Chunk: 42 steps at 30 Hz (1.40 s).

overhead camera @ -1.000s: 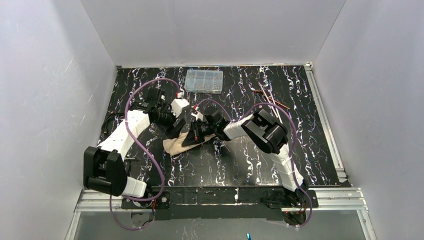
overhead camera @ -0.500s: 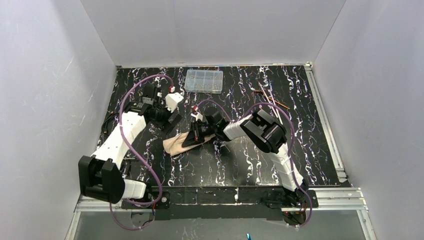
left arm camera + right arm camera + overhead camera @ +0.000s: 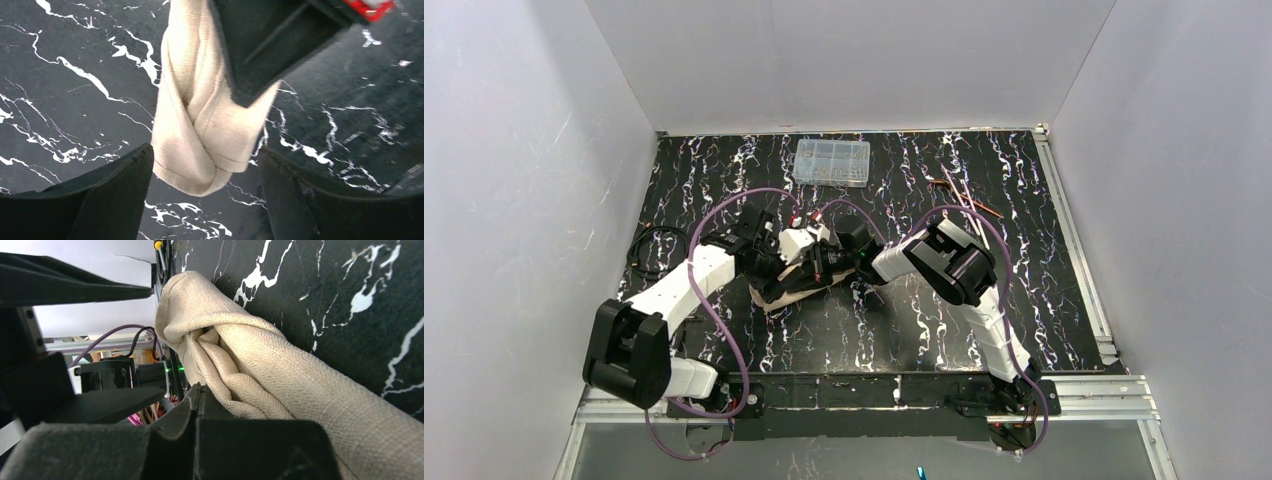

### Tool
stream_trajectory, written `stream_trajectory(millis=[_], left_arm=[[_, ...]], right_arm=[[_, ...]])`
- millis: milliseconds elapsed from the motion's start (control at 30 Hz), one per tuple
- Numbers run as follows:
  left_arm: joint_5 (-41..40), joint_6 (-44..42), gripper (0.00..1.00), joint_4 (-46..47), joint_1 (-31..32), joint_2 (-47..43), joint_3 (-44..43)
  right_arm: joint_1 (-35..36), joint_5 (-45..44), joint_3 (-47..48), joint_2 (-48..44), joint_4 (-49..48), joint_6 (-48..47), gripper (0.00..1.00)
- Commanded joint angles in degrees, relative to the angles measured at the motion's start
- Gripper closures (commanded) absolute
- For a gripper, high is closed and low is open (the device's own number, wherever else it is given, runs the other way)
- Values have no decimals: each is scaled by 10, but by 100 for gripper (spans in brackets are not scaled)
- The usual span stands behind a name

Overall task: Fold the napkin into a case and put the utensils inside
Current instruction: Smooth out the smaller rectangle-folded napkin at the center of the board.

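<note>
A bunched beige napkin (image 3: 776,292) lies mid-tabletop (image 3: 894,330), twisted into a loose roll rather than a flat pouch. The left end effector (image 3: 204,159) hangs over its rounded end, fingers spread wide to either side and gripping nothing. The right end effector (image 3: 197,392) has its fingers closed together against the cloth further along. Whether a fold is caught between them cannot be told. The copper utensils (image 3: 964,200) lie well apart at the far right, not yet in any case. The folding step looks unfinished. Next, the left arm would likely need to lower, pinch the loose end and draw a layer flat without dragging the rest.
</note>
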<state>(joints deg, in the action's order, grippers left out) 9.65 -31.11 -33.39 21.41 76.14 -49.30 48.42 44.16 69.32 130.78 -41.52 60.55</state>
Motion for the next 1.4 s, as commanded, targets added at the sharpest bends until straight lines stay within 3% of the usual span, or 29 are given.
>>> stream_trajectory(millis=[0, 100, 333, 533, 767, 1367], left_arm=[[-50, 17, 30, 67, 2, 20, 11], [-52, 20, 35, 76, 3, 36, 0], [-25, 35, 60, 57, 7, 69, -14], [-27, 39, 72, 53, 11, 77, -3], [-27, 36, 100, 56, 11, 80, -4], [8, 46, 100, 22, 14, 44, -35]], right_arm=[[-3, 9, -13, 7, -40, 10, 99], [-4, 11, -16, 6, -48, 17, 99], [-5, 11, -17, 7, -60, 29, 99], [-4, 8, -9, 6, -64, 38, 99], [-4, 4, 2, 9, -52, 41, 99], [2, -53, 44, 30, 139, -30, 99]])
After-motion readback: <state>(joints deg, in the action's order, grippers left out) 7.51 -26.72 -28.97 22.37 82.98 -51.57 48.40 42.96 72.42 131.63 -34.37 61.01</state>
